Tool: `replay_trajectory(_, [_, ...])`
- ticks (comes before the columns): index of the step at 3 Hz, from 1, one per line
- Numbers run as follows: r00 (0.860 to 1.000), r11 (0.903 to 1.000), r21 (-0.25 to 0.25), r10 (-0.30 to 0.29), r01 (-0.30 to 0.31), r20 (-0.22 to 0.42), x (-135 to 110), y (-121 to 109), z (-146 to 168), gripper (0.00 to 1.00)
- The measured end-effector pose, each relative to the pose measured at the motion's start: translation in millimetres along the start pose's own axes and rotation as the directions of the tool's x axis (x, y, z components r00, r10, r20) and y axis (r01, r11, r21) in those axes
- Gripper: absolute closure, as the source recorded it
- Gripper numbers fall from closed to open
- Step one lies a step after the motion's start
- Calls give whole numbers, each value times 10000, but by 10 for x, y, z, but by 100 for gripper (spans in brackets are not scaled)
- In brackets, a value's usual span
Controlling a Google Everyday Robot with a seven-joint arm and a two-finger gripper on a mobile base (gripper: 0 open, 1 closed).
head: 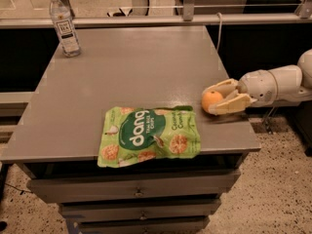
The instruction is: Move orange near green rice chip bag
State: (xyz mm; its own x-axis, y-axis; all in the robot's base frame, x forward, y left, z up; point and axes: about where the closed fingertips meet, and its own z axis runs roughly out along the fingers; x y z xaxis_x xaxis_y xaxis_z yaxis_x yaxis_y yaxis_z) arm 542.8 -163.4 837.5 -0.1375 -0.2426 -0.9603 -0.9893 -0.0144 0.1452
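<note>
The green rice chip bag [148, 135] lies flat near the front edge of the grey table [122, 77], with white "dang" lettering on a dark green patch. The orange [211, 100] sits on the table just right of the bag's upper right corner, a small gap apart from it. My gripper [212, 99] reaches in from the right, its two cream fingers on either side of the orange, one behind and one in front. The arm's white body extends off to the right edge.
A clear water bottle [63, 24] stands upright at the table's far left corner. A railing [170, 18] runs behind the table. Drawers [136, 191] sit under the table front. The speckled floor lies to the right.
</note>
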Motion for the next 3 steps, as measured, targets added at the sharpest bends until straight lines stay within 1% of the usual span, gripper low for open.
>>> replay_trajectory(1, [10000,10000,-3,-2,2,1,-1,1,1,12])
replay_trajectory(2, [9994,9983,-468,-338,343,114,-139,104,193,0])
replay_trajectory(3, [9980,9951,-780,-597,610,187,-249,191,321,0])
